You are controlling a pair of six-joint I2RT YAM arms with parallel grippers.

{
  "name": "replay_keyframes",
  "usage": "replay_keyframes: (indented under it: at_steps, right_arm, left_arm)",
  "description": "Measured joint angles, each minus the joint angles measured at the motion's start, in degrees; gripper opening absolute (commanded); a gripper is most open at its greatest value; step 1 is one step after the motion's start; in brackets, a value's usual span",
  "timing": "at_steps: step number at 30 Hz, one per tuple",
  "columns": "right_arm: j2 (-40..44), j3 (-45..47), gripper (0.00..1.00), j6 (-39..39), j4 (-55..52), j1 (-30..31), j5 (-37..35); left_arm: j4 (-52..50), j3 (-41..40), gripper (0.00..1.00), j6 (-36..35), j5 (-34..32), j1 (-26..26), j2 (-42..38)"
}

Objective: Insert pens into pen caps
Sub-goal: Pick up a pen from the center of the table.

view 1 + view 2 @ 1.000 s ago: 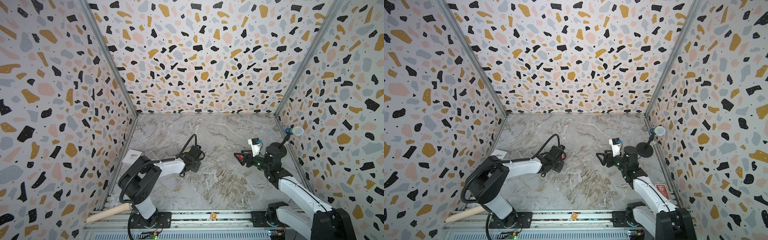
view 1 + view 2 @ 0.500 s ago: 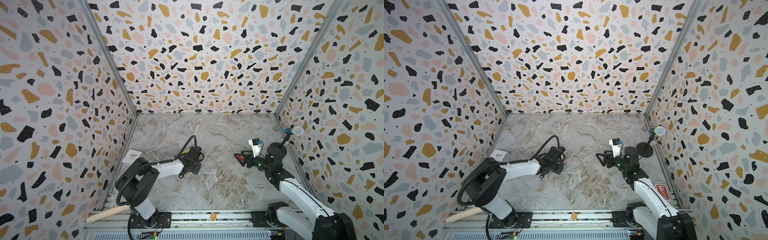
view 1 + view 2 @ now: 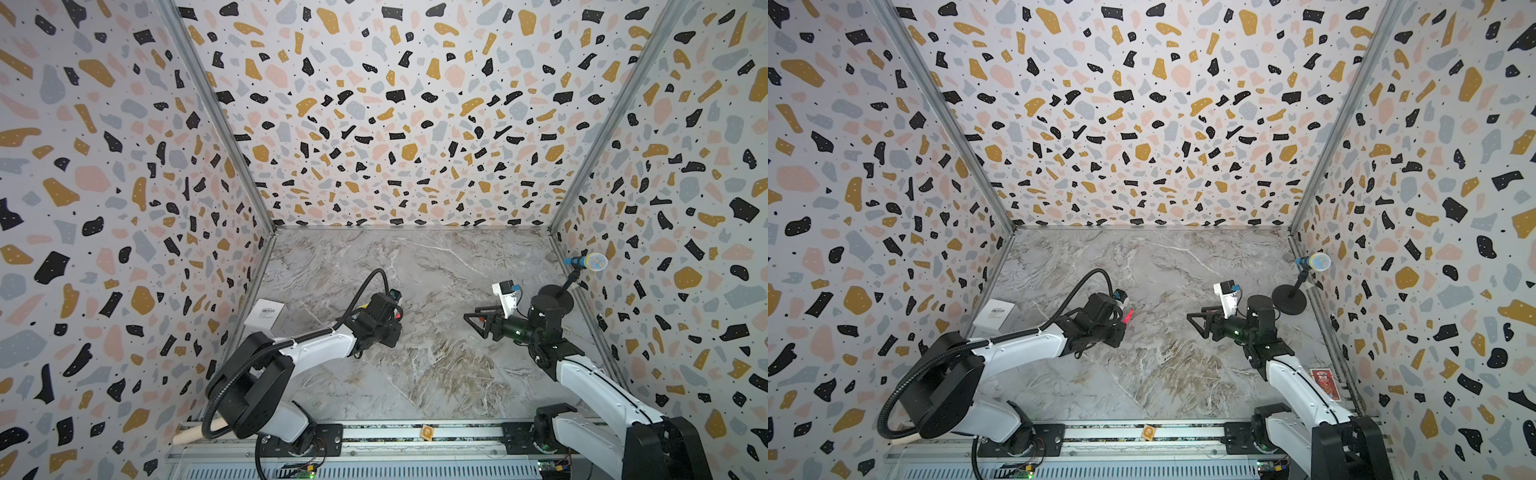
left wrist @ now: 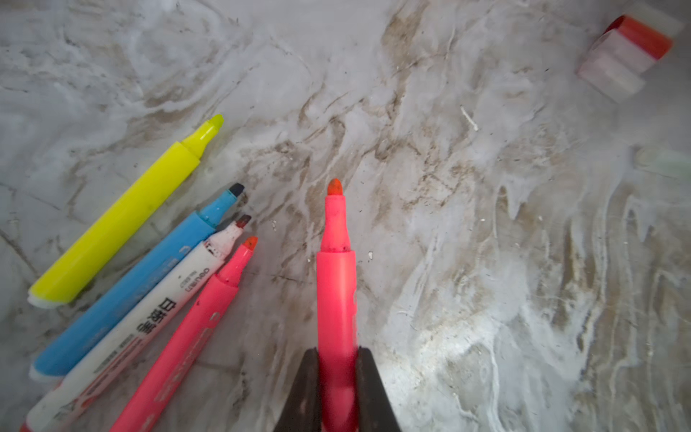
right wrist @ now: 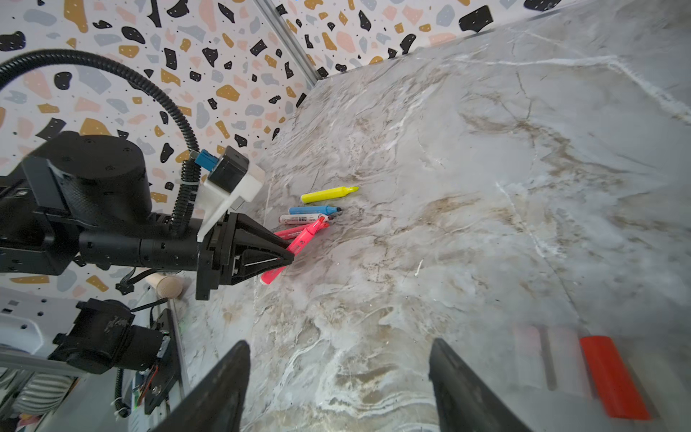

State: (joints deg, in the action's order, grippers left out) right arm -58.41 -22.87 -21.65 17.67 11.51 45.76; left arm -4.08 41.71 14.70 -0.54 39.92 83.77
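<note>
Above the table (image 4: 486, 224), left gripper (image 4: 337, 353) still holds pen (image 4: 336, 284).

Bright even light, soft shadows, pen cap (image 4: 628, 56) blurred at edge

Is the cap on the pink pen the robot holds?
Off. The held pink pen shows its bare tip, beyond the left gripper.

White arms (image 3: 328, 345), black joints (image 3: 544, 316), ribbed cable (image 5: 178, 112), triangular left pincer (image 5: 289, 257).
</note>
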Motion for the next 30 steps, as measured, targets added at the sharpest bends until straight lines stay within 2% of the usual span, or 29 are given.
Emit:
replay_keyframes:
  at_steps: [8,14,21,25,30]
  right_arm:
    - [-2.9,0.0,0.76,-3.6,4.3,2.8,5.9]
    - [-4.6,0.0,0.72,-6.3,7.5,5.8,7.0]
    - [-8.0,0.0,0.67,-10.6,13.6,10.3,7.1]
    - [-10.7,-0.3,0.57,-13.3,17.8,13.0,6.5]
    - [-14.8,-3.0,0.51,-15.7,21.5,15.8,5.4]
  left_arm:
    - [8.4,-5.7,0.0,2.5,4.1,0.0,-9.3]
    - [16.2,-10.7,0.0,5.2,6.7,0.0,-15.6]
    - [22.8,-13.8,0.0,8.0,8.7,0.0,-19.0]
    - [25.5,-15.2,0.0,9.2,9.7,0.0,-19.9]
    - [27.3,-16.3,0.0,10.4,10.8,0.3,-20.3]
